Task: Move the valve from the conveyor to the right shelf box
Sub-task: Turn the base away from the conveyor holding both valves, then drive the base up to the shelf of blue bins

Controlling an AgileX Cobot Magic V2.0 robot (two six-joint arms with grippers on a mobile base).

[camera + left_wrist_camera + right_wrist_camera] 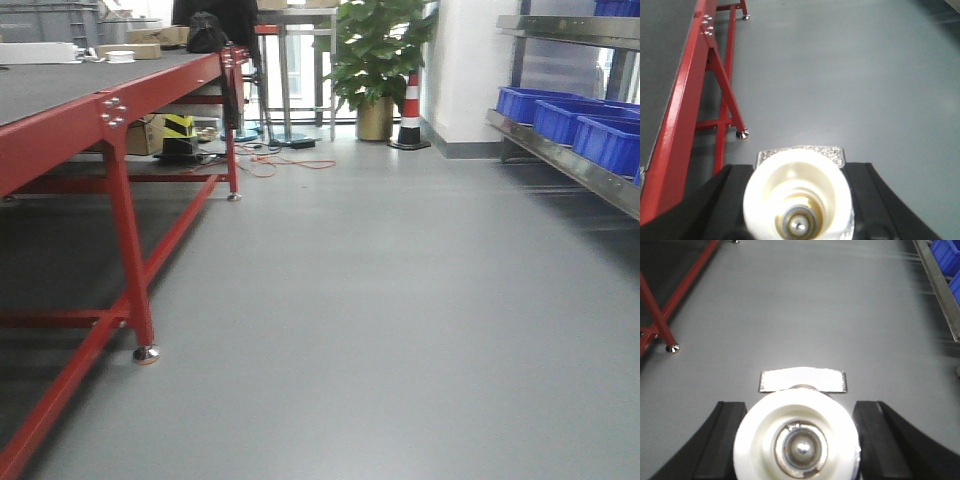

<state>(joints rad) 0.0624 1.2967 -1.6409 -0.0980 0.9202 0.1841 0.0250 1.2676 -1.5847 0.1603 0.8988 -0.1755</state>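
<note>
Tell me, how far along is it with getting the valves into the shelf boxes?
Picking up looks done: the left tool grips a cream valve, the right tool a white valve. In hand: carrying them, with only bare floor beneath. Still to do: putting them into the blue boxes on the right shelf.

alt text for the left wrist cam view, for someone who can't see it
A cream-white valve, seen end-on, is clamped in the left gripper between its black fingers at the bottom of the frame. Beyond it lies grey floor, with a red-framed table running along the left edge.
</note>
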